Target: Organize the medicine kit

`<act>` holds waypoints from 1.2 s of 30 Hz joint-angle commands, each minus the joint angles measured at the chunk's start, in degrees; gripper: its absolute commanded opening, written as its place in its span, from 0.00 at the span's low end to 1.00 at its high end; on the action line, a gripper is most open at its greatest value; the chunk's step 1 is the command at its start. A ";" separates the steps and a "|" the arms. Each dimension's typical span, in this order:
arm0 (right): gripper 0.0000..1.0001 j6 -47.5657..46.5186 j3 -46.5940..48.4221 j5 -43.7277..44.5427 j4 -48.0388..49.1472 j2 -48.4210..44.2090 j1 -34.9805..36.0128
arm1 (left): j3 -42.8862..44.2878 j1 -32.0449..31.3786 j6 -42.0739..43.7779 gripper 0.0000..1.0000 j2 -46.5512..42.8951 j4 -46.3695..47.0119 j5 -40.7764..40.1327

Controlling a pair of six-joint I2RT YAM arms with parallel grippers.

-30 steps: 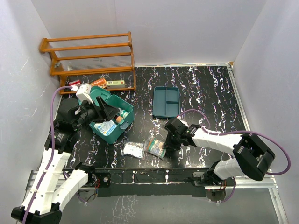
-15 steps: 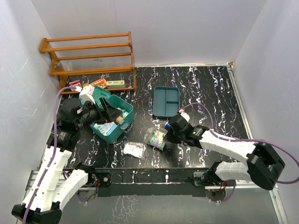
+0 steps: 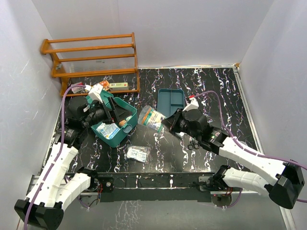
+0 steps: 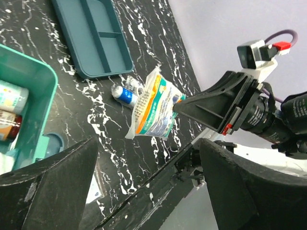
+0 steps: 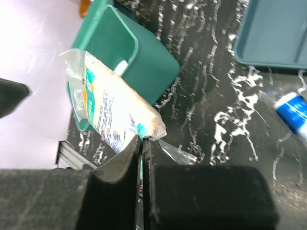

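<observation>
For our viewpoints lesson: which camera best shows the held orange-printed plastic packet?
Left wrist: the orange-printed plastic packet shows whole, in the right gripper. Right wrist shows it close, pinched at one edge; top external, small.

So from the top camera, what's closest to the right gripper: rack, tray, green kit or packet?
1. Packet, pinched in the right gripper.
2. Divided tray, just behind.
3. Medicine kit, to the left.
4. Wooden rack, far back left.
</observation>
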 commanded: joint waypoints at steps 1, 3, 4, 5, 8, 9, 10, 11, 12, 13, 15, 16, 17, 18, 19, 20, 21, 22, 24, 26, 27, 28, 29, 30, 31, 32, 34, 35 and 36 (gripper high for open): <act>0.00 -1.22 4.51 -3.85 9.86 -1.11 0.34 | -2.05 -0.36 -3.10 0.85 -0.46 7.17 7.89; 0.00 -1.00 5.30 -6.38 12.28 -0.23 0.34 | -3.24 -0.36 -4.78 0.84 -0.57 9.33 9.33; 0.00 -1.06 5.65 -7.84 13.44 0.36 0.35 | -3.86 -0.31 -5.79 0.83 -0.49 10.11 10.00; 0.00 -1.34 5.90 -9.46 14.77 1.00 0.35 | -4.22 -0.35 -6.48 0.82 -0.39 10.88 10.96; 0.00 -1.66 6.65 -13.98 16.98 3.41 0.35 | -5.41 -0.30 -8.33 0.78 -0.31 12.76 12.32; 0.00 -1.67 6.78 -15.09 17.47 4.05 0.35 | -5.62 -0.34 -8.54 0.76 -0.22 12.77 12.63; 0.00 -1.63 6.92 -15.99 17.88 4.48 0.29 | -5.72 -0.33 -8.57 0.73 -0.10 12.61 12.84; 0.00 -1.66 6.86 -16.89 18.62 4.84 0.33 | -5.85 -0.35 -8.57 0.71 0.01 12.37 12.82; 0.00 -1.65 6.67 -17.52 19.46 5.05 0.30 | -6.00 -0.30 -8.57 0.66 0.07 12.04 12.60; 0.00 -1.49 6.63 -17.92 19.83 5.32 0.33 | -6.04 -0.37 -8.57 0.63 0.06 11.80 12.39; 0.00 -1.43 6.63 -18.38 20.04 5.72 0.30 | -6.34 -0.37 -8.88 0.54 0.05 12.15 12.22; 0.00 -1.49 6.63 -18.64 20.02 5.87 0.32 | -6.51 -0.37 -9.11 0.50 0.07 12.46 12.18; 0.00 -1.46 6.51 -18.79 20.04 5.94 0.34 | -6.75 -0.30 -9.30 0.47 0.14 12.73 12.18; 0.00 -1.51 6.46 -18.96 20.15 5.97 0.30 | -6.99 -0.34 -9.42 0.44 0.28 12.80 12.13; 0.00 -1.52 6.38 -19.18 20.29 6.02 0.32 | -7.14 -0.36 -9.38 0.40 0.53 12.81 12.15; 0.00 -1.49 6.37 -19.29 20.36 6.07 0.30 | -7.20 -0.34 -9.18 0.37 0.72 12.69 12.11; 0.00 -1.40 6.30 -19.46 20.45 6.10 0.33 | -7.34 -0.36 -8.96 0.35 0.83 12.68 12.16; 0.00 -1.43 6.28 -19.62 20.49 6.10 0.32 | -7.43 -0.32 -8.74 0.33 0.87 12.70 11.97; 0.00 -1.28 6.11 -19.91 20.67 6.24 0.34 | -7.66 -0.30 -7.95 0.29 0.85 13.17 11.73; 0.00 -1.13 6.02 -20.21 21.13 6.37 0.33 | -8.45 -0.37 -6.79 0.24 0.31 15.05 12.49; 0.00 -1.09 5.94 -20.22 21.07 6.50 0.34 | -8.91 -0.30 -6.38 0.22 -0.23 15.94 12.65; 0.00 -1.08 5.88 -20.16 21.11 6.63 0.31 | -9.20 -0.29 -5.78 0.19 -0.71 16.91 12.78; 0.00 -1.08 5.80 -20.10 21.07 6.71 0.34 | -9.49 -0.32 -5.31 0.17 -1.13 17.43 12.99; 0.00 -1.08 5.69 -19.90 20.83 6.74 0.35 | -9.57 -0.32 -4.37 0.13 -1.48 17.39 13.06; 0.00 -1.08 5.67 -19.61 20.22 6.75 0.35 | -9.34 -0.34 -2.94 0.09 -1.78 16.49 12.69; 0.05 -1.15 5.71 -19.24 19.37 6.86 0.35 | -8.92 -0.34 -1.40 0.04 -2.04 15.30 11.99; 0.22 -1.17 6.03 -18.07 17.00 6.80 0.29 | -7.67 -0.29 2.26 0.00 -2.36 11.79 10.44; 0.28 -1.25 6.16 -17.22 15.47 6.73 0.34 | -6.36 -0.30 4.71 0.00 -2.37 9.66 9.53; 0.34 -1.32 6.14 -16.29 13.64 6.61 0.35 | -5.24 -0.29 8.05 0.00 -2.33 7.35 8.59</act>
